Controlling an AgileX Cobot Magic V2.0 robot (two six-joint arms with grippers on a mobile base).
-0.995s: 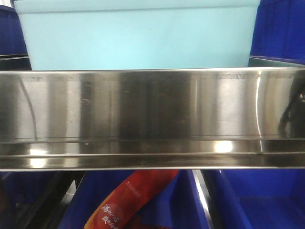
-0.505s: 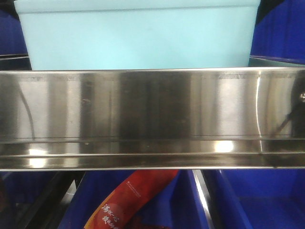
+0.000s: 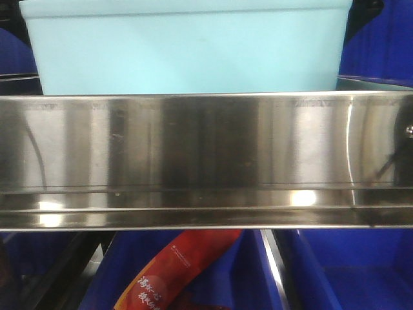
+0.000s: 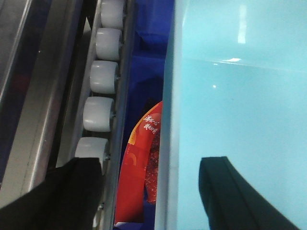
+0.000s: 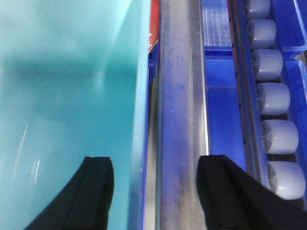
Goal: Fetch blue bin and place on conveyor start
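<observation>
**Bin stays put; rail reflection thins**

In the front view the bin has not visibly moved since a second ago. Its upper right corner is still at the same place. On the rail, the broad dark reflection at the right end has shrunk to a thin slanted line below a small bright spot.

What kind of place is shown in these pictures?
Probably a warehouse or order-picking store. Plastic bins, one pale blue bin and several dark blue bins, are kept in racking with a stainless-steel rail and roller tracks.
</observation>
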